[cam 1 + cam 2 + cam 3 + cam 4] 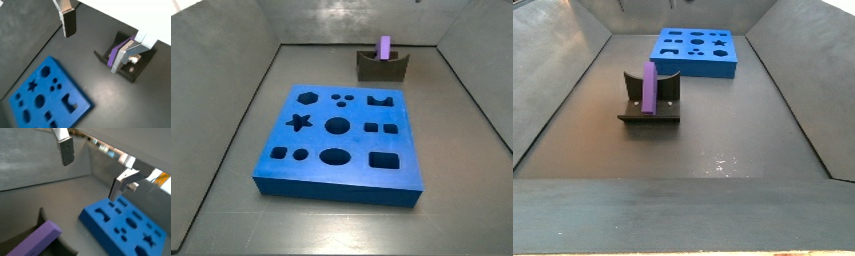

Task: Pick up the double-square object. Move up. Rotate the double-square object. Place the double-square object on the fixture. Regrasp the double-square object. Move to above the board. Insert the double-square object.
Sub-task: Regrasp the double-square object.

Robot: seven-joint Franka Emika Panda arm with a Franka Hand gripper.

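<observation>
The board lies flat on the dark floor of the walled enclosure, its cut-outs facing up, well apart from the fixture, which stands near a wall. The double-square object stands upright in the fixture's dip, rising above its top; in a side view it shows as a tall purple bar. The hand hangs in the air above the floor, out of both side views, its fingers spread wide and holding nothing, the object lying beyond one finger.
</observation>
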